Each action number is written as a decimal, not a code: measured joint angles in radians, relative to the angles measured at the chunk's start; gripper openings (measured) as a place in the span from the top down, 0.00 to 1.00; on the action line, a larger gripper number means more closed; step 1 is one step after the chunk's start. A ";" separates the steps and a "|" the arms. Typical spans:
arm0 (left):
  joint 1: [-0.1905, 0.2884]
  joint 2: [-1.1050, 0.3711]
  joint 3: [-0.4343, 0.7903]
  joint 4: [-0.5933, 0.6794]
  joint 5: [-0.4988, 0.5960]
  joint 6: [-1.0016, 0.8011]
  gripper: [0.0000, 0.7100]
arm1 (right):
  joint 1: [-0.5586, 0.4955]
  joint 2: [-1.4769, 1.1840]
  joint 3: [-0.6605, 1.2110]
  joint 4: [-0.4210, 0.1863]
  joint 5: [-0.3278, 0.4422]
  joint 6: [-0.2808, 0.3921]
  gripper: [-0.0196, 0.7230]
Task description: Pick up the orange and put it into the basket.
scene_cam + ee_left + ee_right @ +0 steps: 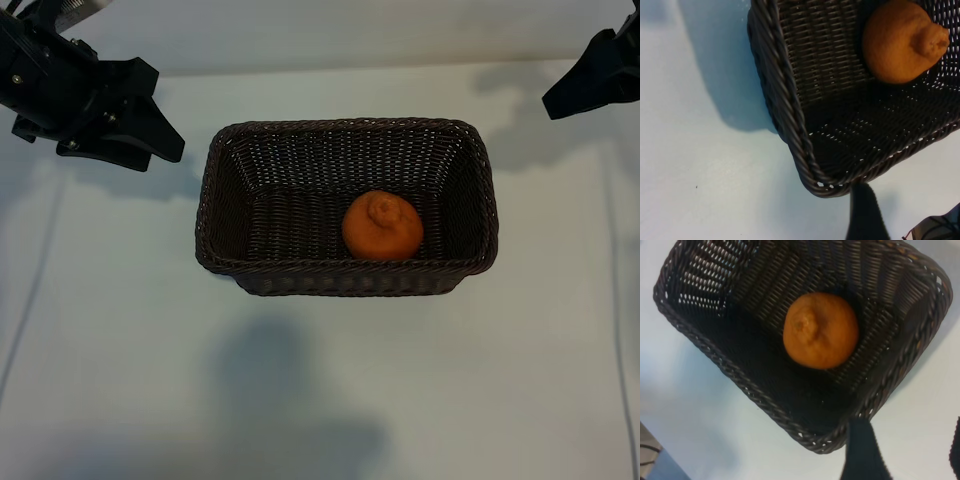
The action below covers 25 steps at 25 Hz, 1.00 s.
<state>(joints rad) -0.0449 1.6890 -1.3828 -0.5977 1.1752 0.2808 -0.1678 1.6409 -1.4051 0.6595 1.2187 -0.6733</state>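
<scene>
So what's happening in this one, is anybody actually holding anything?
Nothing is held right now. The orange already sits inside the basket, on its floor toward the right and near the front wall, knobby bump up. The left gripper hangs off the basket's upper left and the right gripper off its upper right, both clear of the wicker with jaws open and empty. From how things lie, the placing looks done.
</scene>
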 joint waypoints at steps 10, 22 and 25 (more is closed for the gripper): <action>0.000 0.000 0.000 0.000 0.000 0.000 0.34 | 0.000 0.000 0.000 0.001 0.000 0.035 0.41; 0.000 0.000 0.000 0.000 0.000 0.000 0.34 | 0.000 0.000 0.000 0.001 0.000 0.035 0.41; 0.000 0.000 0.000 0.000 0.000 0.000 0.34 | 0.000 0.000 0.000 0.001 0.000 0.035 0.41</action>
<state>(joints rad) -0.0449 1.6890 -1.3828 -0.5977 1.1752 0.2808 -0.1678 1.6409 -1.4051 0.6603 1.2187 -0.6379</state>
